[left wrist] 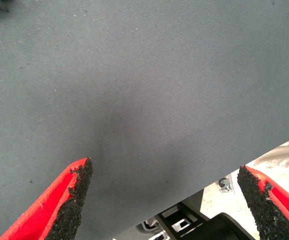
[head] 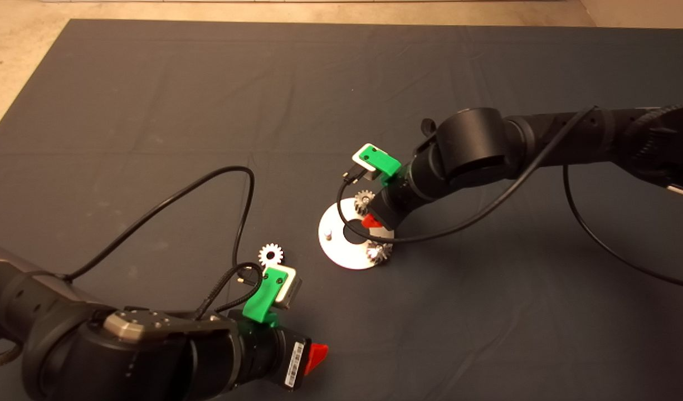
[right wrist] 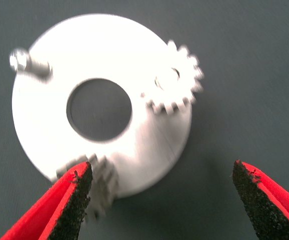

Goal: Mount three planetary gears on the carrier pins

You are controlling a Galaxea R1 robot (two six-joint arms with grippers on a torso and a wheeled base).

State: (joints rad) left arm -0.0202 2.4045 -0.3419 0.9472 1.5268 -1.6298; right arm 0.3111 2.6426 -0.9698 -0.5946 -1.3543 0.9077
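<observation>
The silver carrier disc (head: pixel 341 245) lies mid-mat. Two planetary gears sit on its pins: one at the far side (head: pixel 365 201) and one at the near right (head: pixel 379 253). The third carrier pin (head: pixel 328 235) stands bare on the left. A third gear (head: pixel 271 255) lies flat on the mat left of the disc. My right gripper (head: pixel 372 221) hovers over the disc's right side, open and empty. Its wrist view shows the disc (right wrist: pixel 49 130), both mounted gears (right wrist: pixel 177 85) (right wrist: pixel 102 182) and the bare pin (right wrist: pixel 27 62). My left gripper (head: pixel 318 356) waits open near the front edge.
Black cables (head: pixel 486 209) loop over the mat beside the loose gear (head: pixel 247 211) and under the right arm. The left wrist view shows bare mat (left wrist: pixel 134 90) and, past the mat's edge, floor with a dark frame (left wrist: pixel 184 225).
</observation>
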